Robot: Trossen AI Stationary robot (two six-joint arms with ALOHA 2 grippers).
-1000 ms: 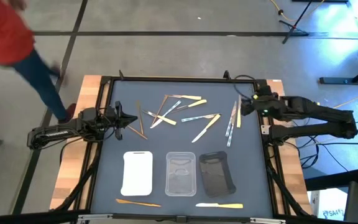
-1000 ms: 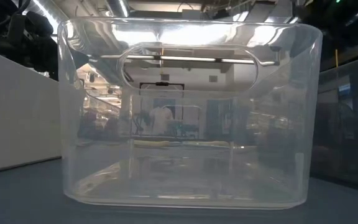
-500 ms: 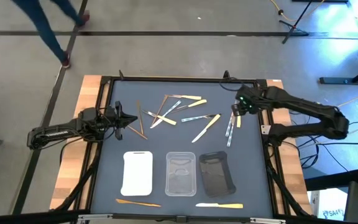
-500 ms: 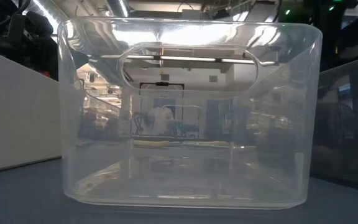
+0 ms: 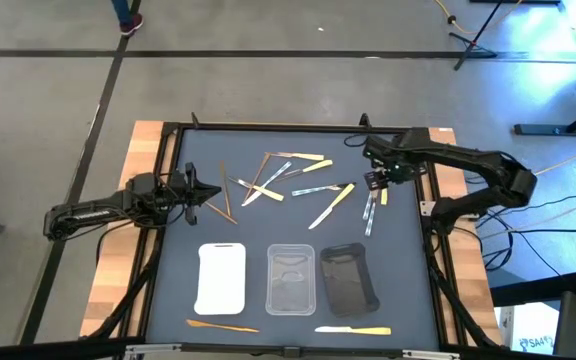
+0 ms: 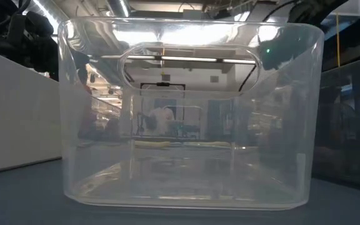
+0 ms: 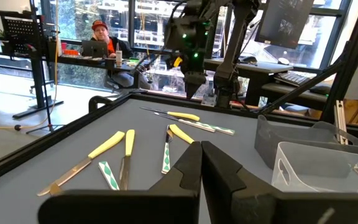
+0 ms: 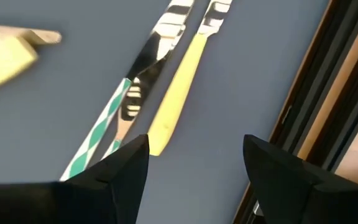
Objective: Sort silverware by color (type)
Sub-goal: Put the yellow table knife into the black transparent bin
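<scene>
The silverware lies scattered flat on the dark mat [image 5: 408,270]: wooden sticks [image 5: 226,195] just beyond my left gripper, a mixed pile [image 5: 288,178] in the middle, and two silvery utensils and a yellow one [image 5: 371,208] at the right. My right gripper [image 5: 373,180] hovers open over those three. In its wrist view the right gripper [image 8: 194,149] has a yellow handle [image 8: 174,93] and two green-checked silvery utensils [image 8: 114,121] below its fingers. My left gripper [image 5: 208,193] rests shut at the left side and, in its own view, the left gripper [image 7: 201,155] points across the table.
Three trays stand in a row near the near edge: white [image 5: 220,278], clear [image 5: 291,280], black [image 5: 348,278]. The clear tray [image 6: 189,112] fills the low view. A wooden utensil [image 5: 223,325] and a cream one [image 5: 353,329] lie before the trays. The black table frame [image 5: 430,215] borders the mat.
My right arm has lowered and turned its gripper and now hangs over the silvery and yellow utensils on the right. A person beyond the far left corner has walked away. The left arm and the silverware have kept still.
</scene>
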